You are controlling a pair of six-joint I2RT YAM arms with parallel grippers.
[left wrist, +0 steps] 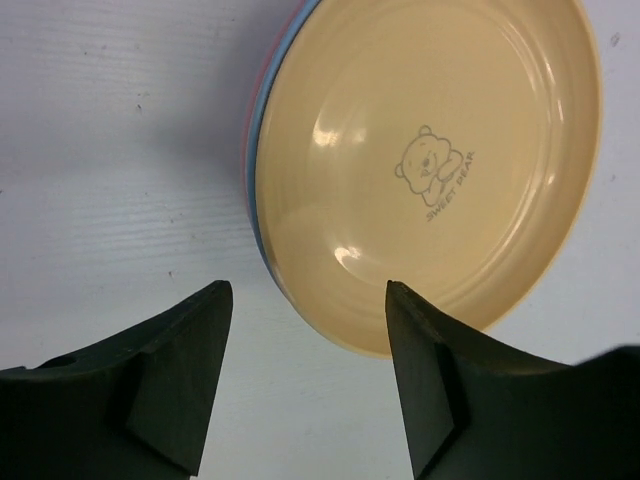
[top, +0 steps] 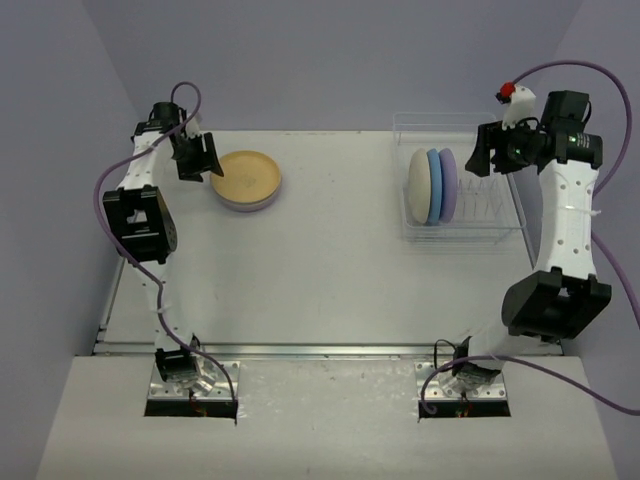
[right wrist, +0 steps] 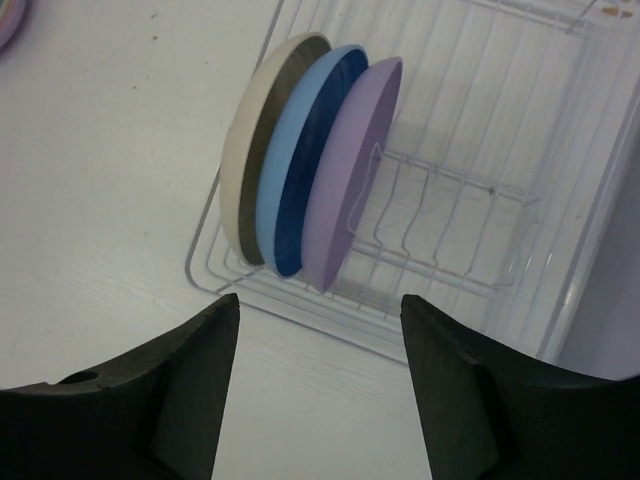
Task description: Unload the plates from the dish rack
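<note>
Worktop (top: 330,270) carries your rack (top: 490,228) at two o'clock, with three plates (top: 432,185), cream, blue and lavender, standing on edge at its left end. At eleven o'clock lies a flat stack (top: 247,178), yellow on top. Your left pincer (top: 212,165) gapes empty just beside the stack. Your right pincer (top: 478,160) hangs open and empty above the rack.

The round pale-yellow plastic plate (left wrist: 430,150) looks smooth with a soft sheen; the round cream plate (right wrist: 243,170), round blue plate (right wrist: 298,150) and round lavender plate (right wrist: 355,170) look matt; the clear ribbed plastic rack (right wrist: 450,235) is glossy; the white tabletop (left wrist: 110,150) shows faint grain.
</note>
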